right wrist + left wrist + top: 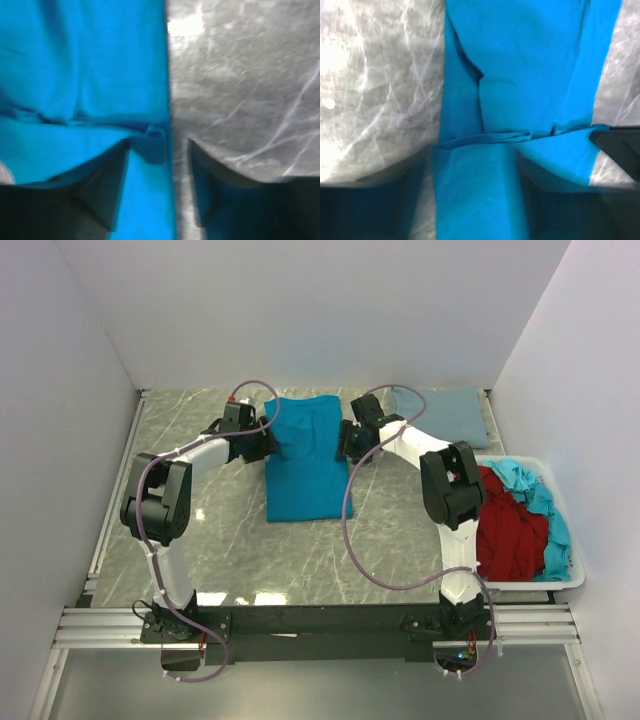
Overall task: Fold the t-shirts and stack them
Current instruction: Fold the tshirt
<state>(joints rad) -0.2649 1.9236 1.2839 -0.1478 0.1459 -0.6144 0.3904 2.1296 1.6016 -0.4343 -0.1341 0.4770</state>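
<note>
Top external view: left gripper point(270, 440) and right gripper point(346, 440), jaws parted astride opposite edges of the teal-blue t-shirt point(303, 468), hold nothing; pinch both edges level before folding.

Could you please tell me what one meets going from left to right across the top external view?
The left gripper → teal-blue t-shirt → right gripper → folded grey-blue t-shirt → white bin.

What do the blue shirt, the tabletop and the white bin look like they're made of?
Teal-blue shirt: soft matte knit, probably cotton; it creases and folds limply. Tabletop: grey marble look with white veins, glossy glare; could be laminate. Bin: smooth white plastic, seemingly, with a thin moulded rim.
</note>
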